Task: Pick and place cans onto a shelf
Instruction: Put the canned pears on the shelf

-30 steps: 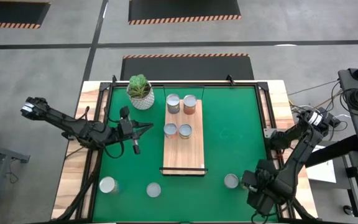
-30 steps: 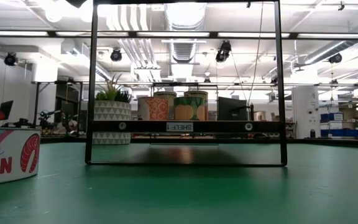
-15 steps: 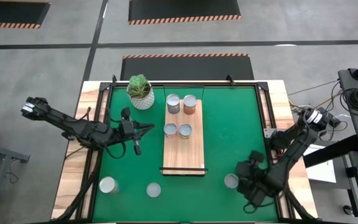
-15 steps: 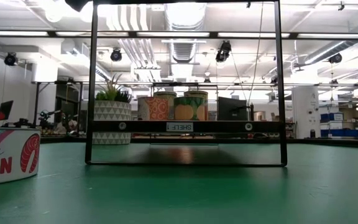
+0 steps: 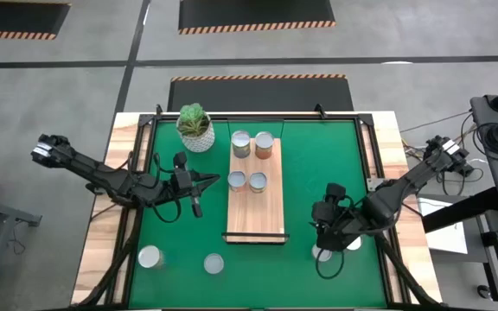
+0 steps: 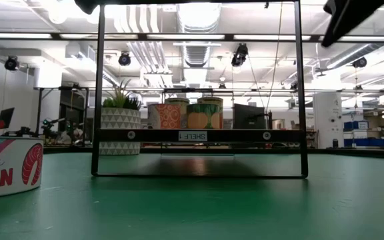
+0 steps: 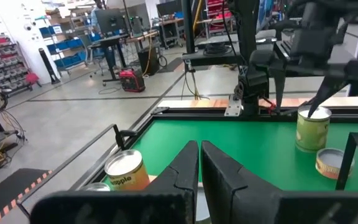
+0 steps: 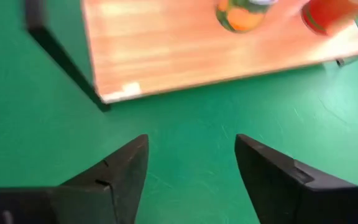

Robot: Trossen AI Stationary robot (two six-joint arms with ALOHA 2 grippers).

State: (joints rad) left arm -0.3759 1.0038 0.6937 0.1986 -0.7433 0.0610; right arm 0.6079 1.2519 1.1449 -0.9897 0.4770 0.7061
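Note:
The wooden shelf (image 5: 255,203) stands raised on a dark frame in the middle of the green mat, and it also shows in the low view (image 6: 199,135). Several cans (image 5: 249,162) stand on its far half. Two cans (image 5: 150,257) (image 5: 213,263) stand on the mat near the front left. A third can (image 5: 320,253) stands at the front right, half hidden under my right gripper (image 5: 322,235), which is open above it. The right wrist view shows only mat between that gripper's fingers (image 8: 191,162). My left gripper (image 5: 214,179) is shut and empty, just left of the shelf.
A white pot with a green plant (image 5: 195,130) stands at the far left of the mat. The shelf frame's dark posts (image 6: 99,93) rise above the board. A flat can with a salmon label (image 6: 9,167) sits close to the low camera. Bare mat (image 5: 327,164) lies right of the shelf.
My right gripper has swung from the table's near right corner toward the left and far edges and now stands over the front-right can. Part of that arm has come into the top right of the low view. The cans have stayed where they were.

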